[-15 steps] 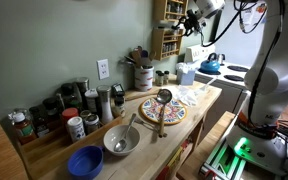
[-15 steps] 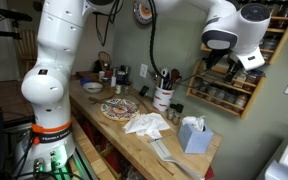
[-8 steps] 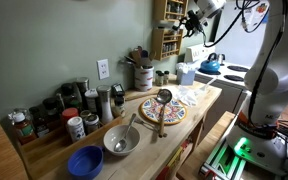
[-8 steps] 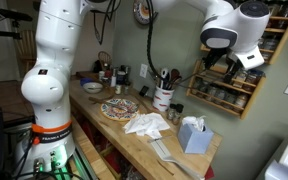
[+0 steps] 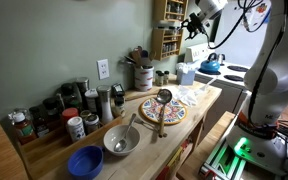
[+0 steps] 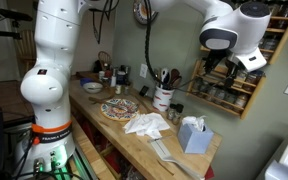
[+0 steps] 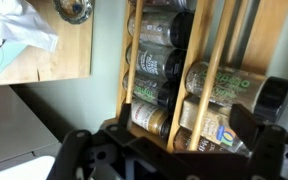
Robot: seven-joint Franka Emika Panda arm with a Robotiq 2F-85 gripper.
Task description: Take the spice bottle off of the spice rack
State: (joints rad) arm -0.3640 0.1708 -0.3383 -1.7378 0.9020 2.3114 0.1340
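The spice rack (image 5: 166, 30) is a tall, narrow light-brown wooden rack on the wall above the counter, with rows of small jars. It also shows in an exterior view (image 6: 229, 88) and fills the wrist view (image 7: 174, 70). My gripper (image 5: 191, 22) is a short way out from the rack's front, as also seen in an exterior view (image 6: 222, 62). In the wrist view my gripper (image 7: 182, 135) is open, its dark fingers spread either side of the spice bottles (image 7: 219, 85) that lie behind the rack's wooden bars. I cannot tell if the fingers touch a bottle.
Below the rack are a utensil crock (image 5: 142, 73), a tissue box (image 6: 193, 133) and a crumpled cloth (image 6: 147, 123). On the wooden counter (image 5: 174, 130) are a patterned plate (image 5: 162, 110) with a ladle, a white bowl (image 5: 121, 140), a blue bowl (image 5: 85, 161) and a cluster of dark bottles (image 5: 69, 105).
My gripper has shifted very slightly in front of the rack. Nothing else has moved.
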